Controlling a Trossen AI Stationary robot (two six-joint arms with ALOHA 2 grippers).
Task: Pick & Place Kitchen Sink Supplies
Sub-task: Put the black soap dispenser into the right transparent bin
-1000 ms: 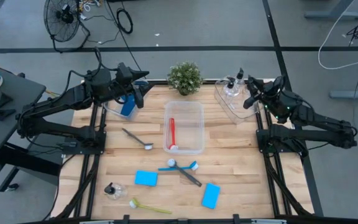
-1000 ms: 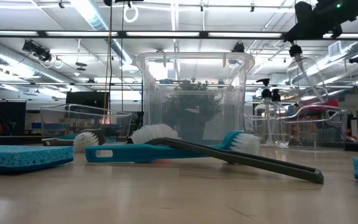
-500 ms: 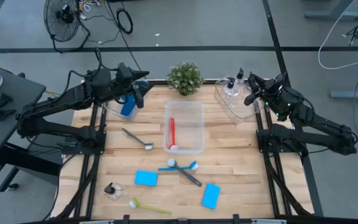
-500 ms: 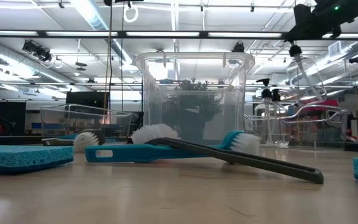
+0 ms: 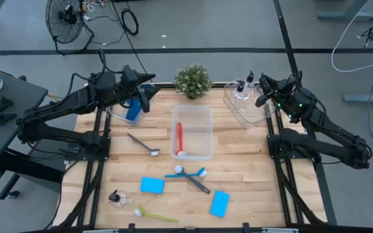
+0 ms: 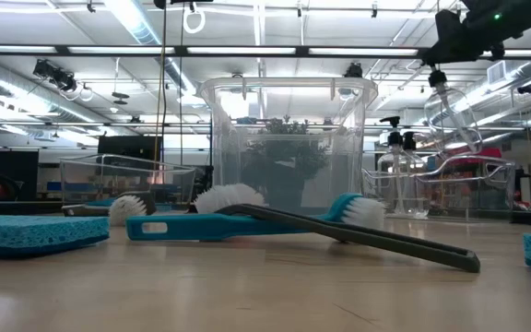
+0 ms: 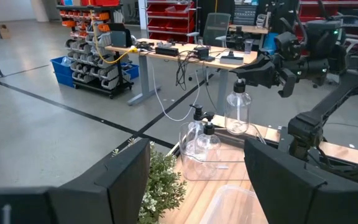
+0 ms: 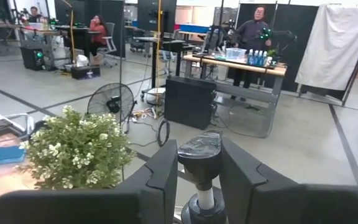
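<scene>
My right gripper (image 8: 199, 149) is shut on a clear pump bottle (image 6: 450, 115), which hangs high over the clear bin (image 5: 248, 110) at the far right. Two more bottles (image 7: 201, 134) stand in that bin. My left gripper (image 7: 197, 149) waits open and holds nothing, above the far-left bin with a blue sponge (image 5: 133, 111) in it. A red brush (image 5: 179, 139) lies in the middle bin (image 5: 203, 133). On the table lie a grey brush (image 5: 144, 144), a blue and a dark brush crossed (image 5: 190, 175), two blue sponges (image 5: 151, 185), a bottle (image 5: 117, 197) and a yellow-green brush (image 5: 155, 215). My right gripper pinches the bottle's black pump top (image 8: 199, 154) between its two fingers (image 8: 163, 171), which reach out about level. The bottle's clear body (image 7: 237, 112) hangs below them, a little tilted, lifted clear of the bin and the table.
A small green potted plant (image 5: 192, 81) stands at the far edge between the bins. The near right of the table, past the sponge (image 5: 219, 203), is bare wood. People sit and stand in the room behind.
My right arm has swung about its base, its elbow moving toward the near right. Its gripper has stayed shut on the bottle, shifting only slightly; the bottle still hangs over the right bin.
</scene>
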